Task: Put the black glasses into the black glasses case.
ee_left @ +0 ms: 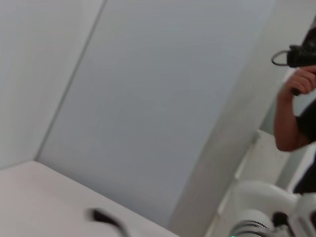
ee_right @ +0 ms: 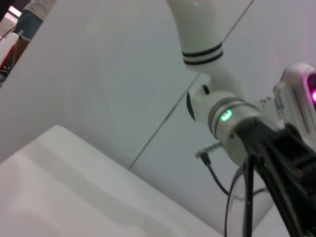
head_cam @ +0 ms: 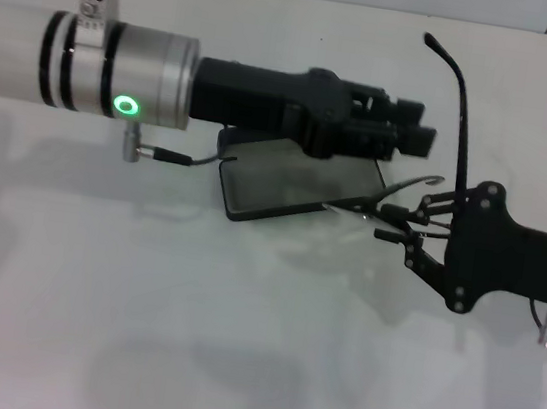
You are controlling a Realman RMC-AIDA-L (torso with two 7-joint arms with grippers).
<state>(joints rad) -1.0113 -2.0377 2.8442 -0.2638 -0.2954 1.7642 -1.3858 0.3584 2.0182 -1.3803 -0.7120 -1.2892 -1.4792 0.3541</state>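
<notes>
Right gripper (head_cam: 393, 218) pinches the black glasses (head_cam: 443, 126) just beside the black glasses case (head_cam: 295, 192), one temple sticking upward; left gripper (head_cam: 404, 131) hovers over the case's far edge, opening unclear

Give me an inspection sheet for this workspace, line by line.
Surface: white table, bare in front.
Job's things: black glasses case lies open; black glasses held at its right edge, one temple arm sticking up.
Clutter: nothing seen.
Grippers: left gripper over the case's far side; right gripper shut on the glasses.
Cables: thin cable at the left wrist.
Surroundings: white wall; a person's hand beyond.
</notes>
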